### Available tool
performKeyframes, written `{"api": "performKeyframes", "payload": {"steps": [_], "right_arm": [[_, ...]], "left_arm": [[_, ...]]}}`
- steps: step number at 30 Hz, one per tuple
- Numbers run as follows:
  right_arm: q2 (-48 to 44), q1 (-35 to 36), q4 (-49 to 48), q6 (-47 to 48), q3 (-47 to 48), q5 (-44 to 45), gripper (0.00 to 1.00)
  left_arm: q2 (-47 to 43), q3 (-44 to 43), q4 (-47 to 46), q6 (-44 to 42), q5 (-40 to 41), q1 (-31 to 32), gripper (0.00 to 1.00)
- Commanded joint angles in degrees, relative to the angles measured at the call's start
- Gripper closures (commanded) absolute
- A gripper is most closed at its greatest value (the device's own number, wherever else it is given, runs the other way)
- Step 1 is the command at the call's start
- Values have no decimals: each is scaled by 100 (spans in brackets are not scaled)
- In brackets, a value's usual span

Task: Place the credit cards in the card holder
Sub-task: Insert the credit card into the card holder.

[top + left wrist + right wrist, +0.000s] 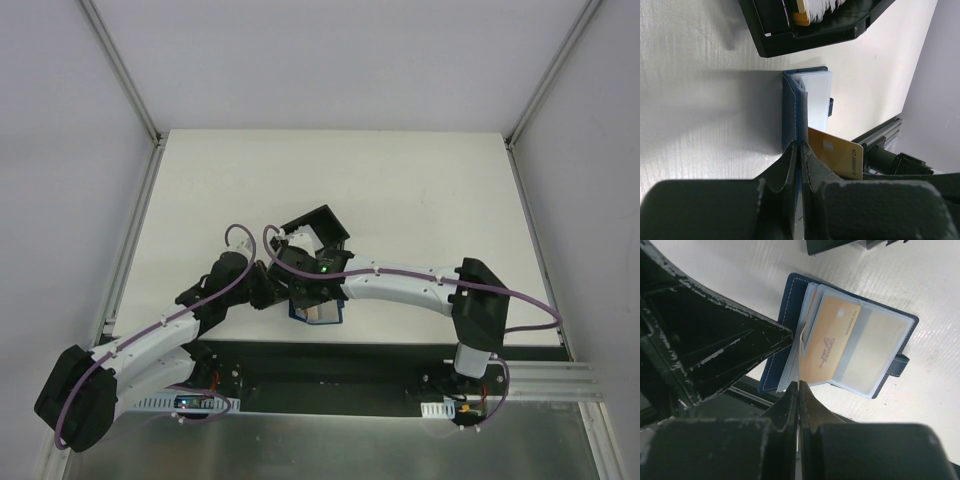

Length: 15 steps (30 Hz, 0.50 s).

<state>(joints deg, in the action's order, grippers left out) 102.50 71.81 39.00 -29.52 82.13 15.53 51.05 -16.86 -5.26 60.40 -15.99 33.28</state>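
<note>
So, the card holder (787,305) is seen lying open on the table (420,190), near the black box frame (815,40) and right between the two arms. Its navy cover is stood up on edge and clamped by the left gripper (799,149), jaws closed tight on the flap.

The right gripper (799,387) is closed too. The gold credit card (832,335) looks to be pinched by its near corner, though the exact contact is partly hidden by the fingertips. The card is laid at an angle over the clear sleeves and, as far as can be judged, is not yet seated in a pocket.

What could go wrong from here:
- The card is held crooked to the sleeve mouth, so a corner could get caught on the plastic and the sleeve buckled instead of entered.
- With such a small corner pinch, the card could be twisted out of the jaws once it's pushed.
- If the cover is let slip, the holder could be flopped shut or dragged along the table.
</note>
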Motion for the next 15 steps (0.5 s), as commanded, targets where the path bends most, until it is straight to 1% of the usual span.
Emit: {"api": "performKeyframes", "payload": {"steps": [1,8,15], "right_arm": [[-221,-27,-323,-142,-232,-366,100],[-722,-36,-437,-177,-443,-174,100],[-381,-53,-543,-212,-496,-515,100]], "left_arm": [[-174,69,-283,-64,-124,-23,100],[-78,8,-344,-108,-159,-23,100],[-25,-10,-432,-107,-185,-23,100]]}}
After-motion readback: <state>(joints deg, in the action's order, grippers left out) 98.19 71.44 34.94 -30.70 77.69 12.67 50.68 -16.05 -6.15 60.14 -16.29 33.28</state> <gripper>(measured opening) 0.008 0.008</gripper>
